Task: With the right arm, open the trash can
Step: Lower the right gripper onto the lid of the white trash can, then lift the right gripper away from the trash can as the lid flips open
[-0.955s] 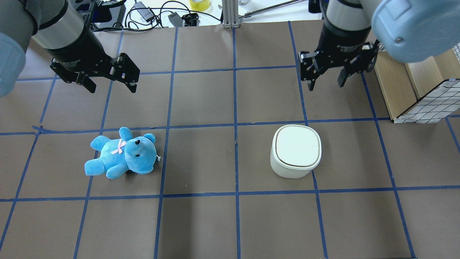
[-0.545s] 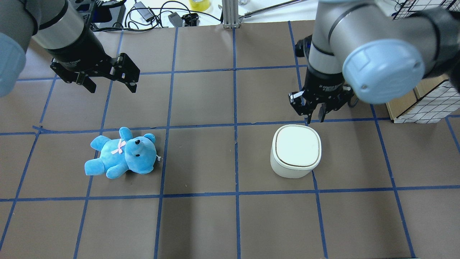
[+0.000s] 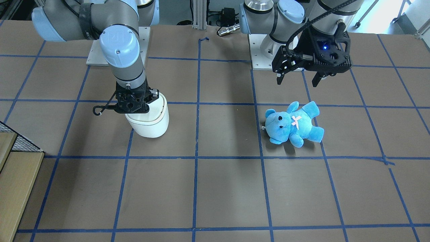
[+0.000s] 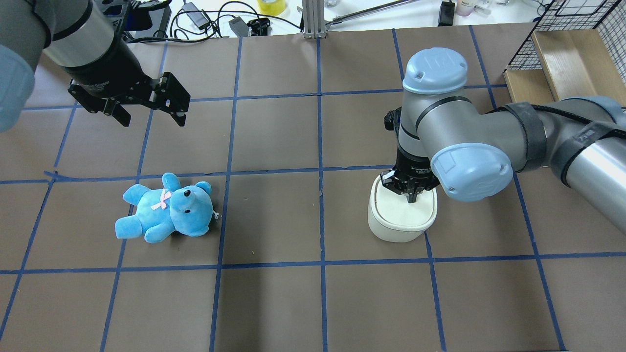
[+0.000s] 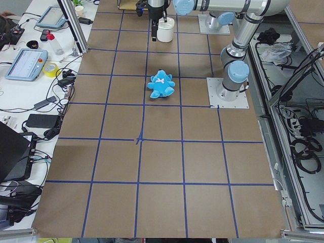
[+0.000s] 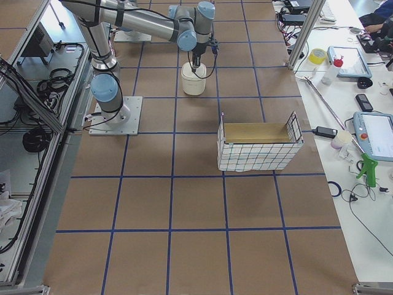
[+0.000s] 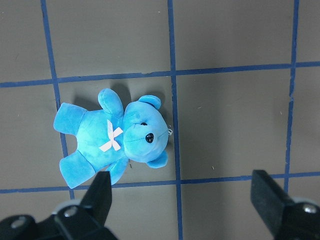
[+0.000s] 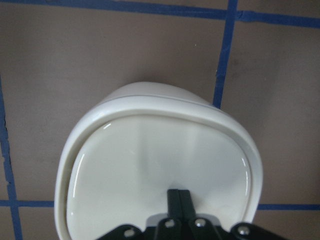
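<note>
The white trash can stands on the table with its flat lid down; it also shows in the front view and fills the right wrist view. My right gripper is shut, its fingertips pressed together and pointing straight down onto the near part of the lid. I cannot tell whether the tips touch the lid or hover just above it. My left gripper is open and empty, held high above the table's left side, away from the can.
A blue teddy bear lies on the table's left side, below my left gripper; it shows in the left wrist view. A wire-and-wood crate stands at the far right. Cables and tools lie past the table's far edge.
My right gripper has shut, swung forward from the far right and come down over the trash can's lid. The left arm and the teddy bear have not moved.
</note>
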You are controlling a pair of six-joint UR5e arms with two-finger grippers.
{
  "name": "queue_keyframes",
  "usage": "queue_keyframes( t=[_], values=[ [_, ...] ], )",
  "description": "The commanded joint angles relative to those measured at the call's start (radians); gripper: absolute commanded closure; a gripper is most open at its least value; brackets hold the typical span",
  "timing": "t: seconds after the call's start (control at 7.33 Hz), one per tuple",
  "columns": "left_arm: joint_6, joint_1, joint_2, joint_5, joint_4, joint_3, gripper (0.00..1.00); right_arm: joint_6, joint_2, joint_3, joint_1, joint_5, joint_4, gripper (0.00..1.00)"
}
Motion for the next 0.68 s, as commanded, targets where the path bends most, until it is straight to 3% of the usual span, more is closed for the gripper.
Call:
queue_keyframes(
  t=[0.0,0.27,0.41,0.55],
  values=[
    [0.000,0.000,0.000,0.000,0.000,0.000,0.00,0.006,-0.089,-0.068,-0.004,-0.001,0.080,0.00],
    [0.000,0.000,0.000,0.000,0.000,0.000,0.00,0.000,-0.085,-0.324,-0.024,-0.015,0.243,0.00],
    [0.000,0.000,0.000,0.000,0.000,0.000,0.00,-0.008,-0.071,-0.420,-0.049,-0.014,0.315,0.00],
    [0.000,0.000,0.000,0.002,0.000,0.000,0.00,-0.040,-0.068,-0.453,-0.075,-0.002,0.334,0.00]
  ],
)
